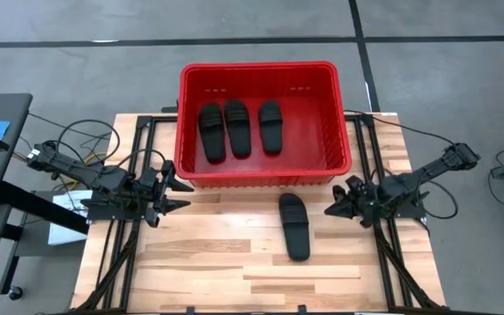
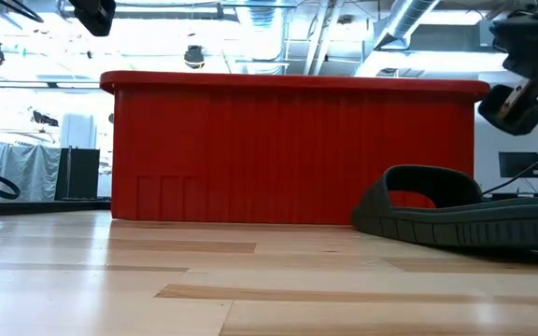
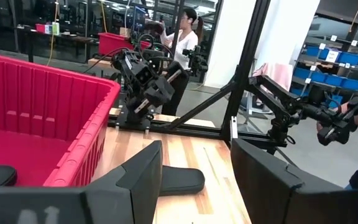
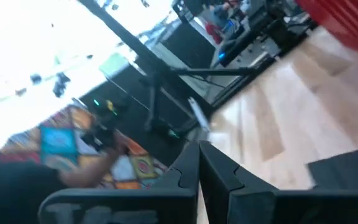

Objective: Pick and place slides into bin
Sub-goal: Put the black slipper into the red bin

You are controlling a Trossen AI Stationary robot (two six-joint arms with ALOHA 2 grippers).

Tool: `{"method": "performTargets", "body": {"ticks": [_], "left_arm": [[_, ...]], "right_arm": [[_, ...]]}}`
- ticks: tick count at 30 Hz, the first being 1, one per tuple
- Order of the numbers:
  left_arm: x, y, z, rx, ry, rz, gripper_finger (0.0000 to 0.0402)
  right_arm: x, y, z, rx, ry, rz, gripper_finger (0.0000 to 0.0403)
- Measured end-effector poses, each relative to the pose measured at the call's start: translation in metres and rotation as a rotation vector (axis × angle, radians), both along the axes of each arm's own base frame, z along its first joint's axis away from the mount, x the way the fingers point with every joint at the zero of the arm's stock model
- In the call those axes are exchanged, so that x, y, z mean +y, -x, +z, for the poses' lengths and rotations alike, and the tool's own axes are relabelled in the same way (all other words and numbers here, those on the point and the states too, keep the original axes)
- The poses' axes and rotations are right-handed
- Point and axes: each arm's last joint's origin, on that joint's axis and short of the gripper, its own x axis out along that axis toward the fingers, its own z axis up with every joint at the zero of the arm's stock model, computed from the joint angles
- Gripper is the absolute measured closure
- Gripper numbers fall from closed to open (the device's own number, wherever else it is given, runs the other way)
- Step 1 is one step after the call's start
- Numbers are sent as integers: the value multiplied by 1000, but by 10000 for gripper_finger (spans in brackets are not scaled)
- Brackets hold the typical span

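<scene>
The red bin (image 1: 261, 171) stands at the table's far middle with three black slides (image 1: 237, 128) lying side by side on its floor. A fourth slide (image 1: 294, 226) lies sole down on the wood just near of the bin, and also shows in the low view (image 2: 465, 213). My left gripper (image 1: 182, 194) hangs open and empty by the bin's near left corner; its wrist view looks past its gripper (image 3: 196, 146) at that slide (image 3: 179, 180). My right gripper (image 1: 332, 210) is shut and empty just right of the slide, and shows in its own view (image 4: 199, 168).
Bare wood lies on the near half of the table (image 1: 234, 271). Black frame rails (image 1: 121, 254) run along both sides. People stand in the room beyond the table (image 3: 179, 43), and a person's arm (image 3: 347, 118) shows at the right.
</scene>
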Motion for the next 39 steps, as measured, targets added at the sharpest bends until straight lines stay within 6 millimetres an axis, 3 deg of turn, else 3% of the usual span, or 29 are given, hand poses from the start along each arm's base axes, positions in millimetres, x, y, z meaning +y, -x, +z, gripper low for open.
{"method": "performTargets", "body": {"ticks": [7, 16, 21, 26, 33, 39], "left_arm": [[0, 0, 0, 1, -1, 0, 220], [0, 0, 0, 5, -2, 0, 220], [-1, 0, -1, 10, -5, -21, 220], [-1, 0, -1, 9, -5, -42, 220], [-2, 0, -1, 9, -6, -63, 220], [-2, 0, -1, 9, -7, -75, 220]], "right_arm": [[0, 0, 1, 37, -161, -6, 403], [1, 1, 6, 21, -150, -1, 403], [6, 4, 55, -184, 44, 3, 403], [12, 1, 109, -262, 285, 0, 403], [16, -12, 166, 145, 594, -25, 403], [18, -24, 191, 488, 714, -19, 403]]}}
